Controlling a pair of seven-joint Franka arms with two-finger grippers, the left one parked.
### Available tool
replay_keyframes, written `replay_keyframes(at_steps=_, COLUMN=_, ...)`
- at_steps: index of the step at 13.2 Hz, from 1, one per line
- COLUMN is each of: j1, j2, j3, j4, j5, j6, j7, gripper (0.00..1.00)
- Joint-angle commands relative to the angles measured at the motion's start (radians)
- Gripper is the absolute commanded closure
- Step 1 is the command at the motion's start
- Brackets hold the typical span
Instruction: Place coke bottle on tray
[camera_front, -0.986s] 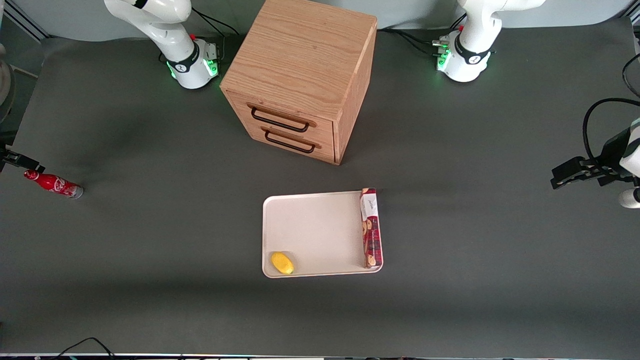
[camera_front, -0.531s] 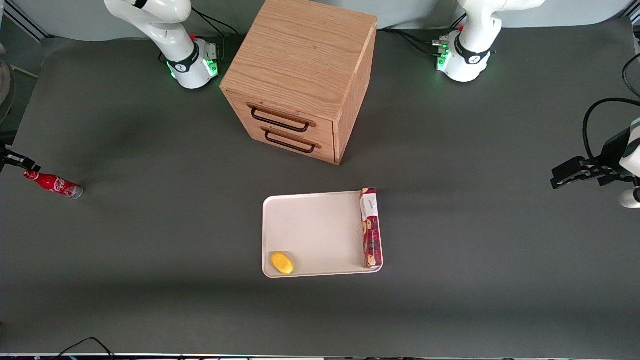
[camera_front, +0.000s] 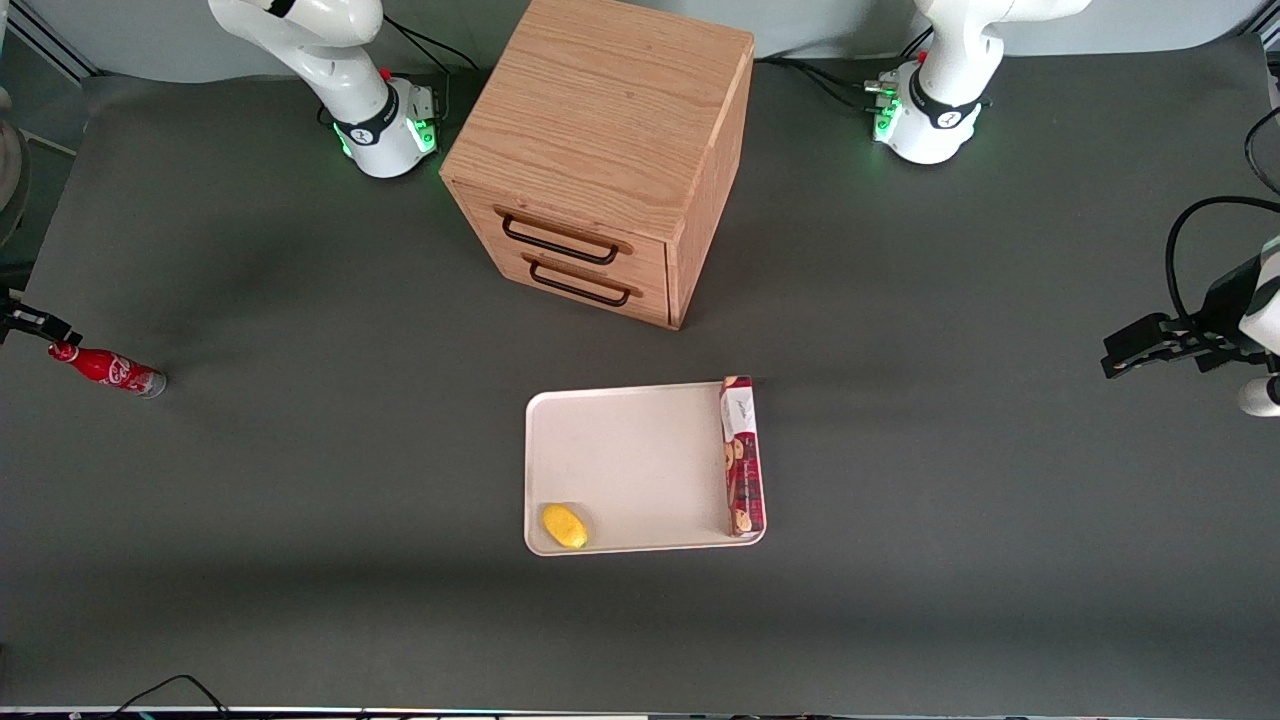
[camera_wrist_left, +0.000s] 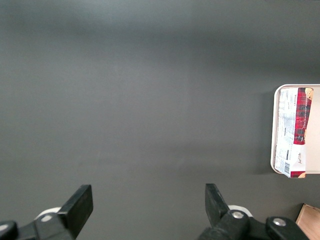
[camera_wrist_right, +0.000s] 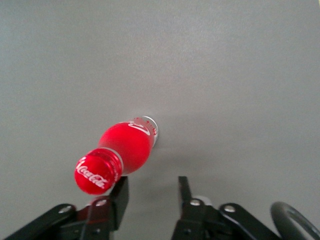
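The coke bottle (camera_front: 108, 368) stands on the dark table (camera_front: 300, 500), way out at the working arm's end. It is well apart from the tray (camera_front: 640, 460), which lies in the middle of the table. The tray is nearer to the front camera than the wooden cabinet (camera_front: 600, 150).

The front view shows only a little black bit of the gripper (camera_front: 30, 322) at the edge, right by the bottle's red cap. From there you cannot see how its fingers stand.

The right wrist view shows that much better. It looks down on the coke bottle (camera_wrist_right: 127, 150), so you see the round cap with white letters on top. The gripper (camera_wrist_right: 151, 197) has its two black fingers (camera_wrist_right: 120, 195) spread apart, with bare table showing between them. The cap is just beside one finger, not in the gap. The gripper holds nothing.

Only the front view shows all that is on the tray. A long red cookie box (camera_front: 741, 455) lies along the tray's edge toward the parked arm's end. A small yellow thing (camera_front: 564, 526) sits in the tray's corner near the front camera.

The left wrist view shows just one end of the tray (camera_wrist_left: 274, 130) with the cookie box (camera_wrist_left: 295, 131) on it. The bottle is not in that view.
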Motion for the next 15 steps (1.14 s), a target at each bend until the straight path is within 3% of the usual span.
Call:
replay_keyframes(at_steps=1, j1=0.007, j2=-0.047, j3=-0.007, j4=0.016, j5=0.019, j6=-0.070, j7=-0.010, gripper=0.00)
replay_keyframes(at_steps=3, j1=0.007, j2=-0.101, j3=-0.013, j4=0.019, j5=0.006, j6=-0.136, j7=-0.001, gripper=0.00)
replay_keyframes(at_steps=6, j1=0.008, j2=-0.196, j3=-0.009, j4=0.068, j5=-0.149, j6=-0.253, j7=0.170, gripper=0.00)
replay_keyframes(at_steps=9, j1=0.011, j2=-0.280, j3=-0.018, j4=0.183, j5=-0.175, j6=-0.447, j7=0.171, gripper=0.00)
replay_keyframes(at_steps=12, j1=0.011, j2=-0.417, j3=-0.018, j4=0.311, j5=-0.329, j6=-0.639, j7=0.208, gripper=0.00)
replay_keyframes(at_steps=15, j1=0.013, j2=-0.442, j3=-0.010, j4=0.401, j5=-0.350, j6=-0.767, j7=0.214, gripper=0.00)
